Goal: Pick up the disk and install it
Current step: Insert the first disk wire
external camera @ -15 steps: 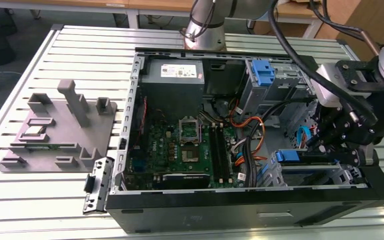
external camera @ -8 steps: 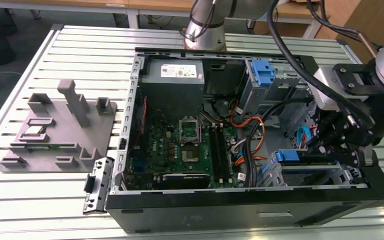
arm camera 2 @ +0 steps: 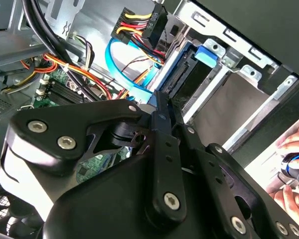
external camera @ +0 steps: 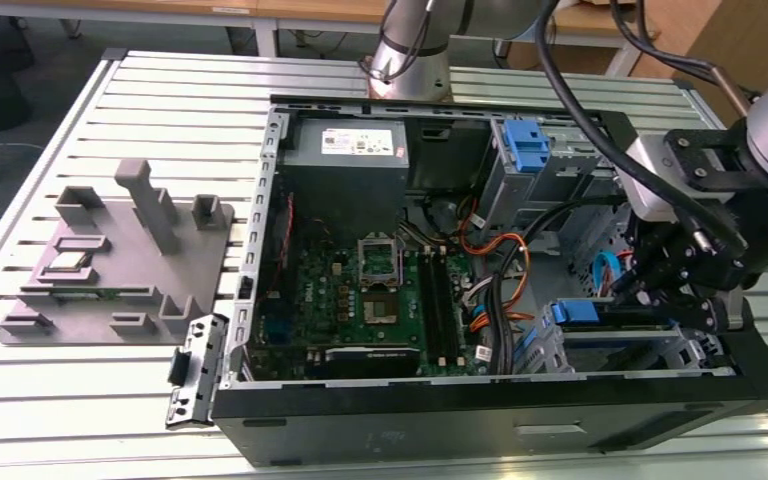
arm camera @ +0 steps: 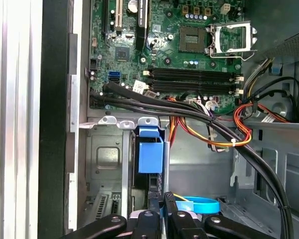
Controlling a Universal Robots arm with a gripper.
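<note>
The disk (external camera: 608, 318) lies edge-on in the lower drive bay of the open computer case (external camera: 398, 435), at the exterior view's right. Its blue rail tab (arm camera: 150, 149) shows in both wrist views, with the dark connector end (arm camera 2: 182, 77) facing me. My gripper (external camera: 654, 288) hangs just above the bay. Its black fingers (arm camera: 164, 211) are pressed together with nothing visible between them, tips (arm camera 2: 158, 105) close to the disk's end and a looped blue data cable (arm camera 2: 134, 74). Whether the tips touch the disk I cannot tell.
A motherboard (external camera: 364, 300) fills the case floor, with orange and black cables (arm camera: 229, 129) running beside the bay. A grey power-supply box (external camera: 347, 143) and a lone blue latch (external camera: 527, 145) sit at the far end. A grey fixture (external camera: 111, 255) stands on the slatted table. A person's hand (arm camera 2: 294, 169) is outside the case.
</note>
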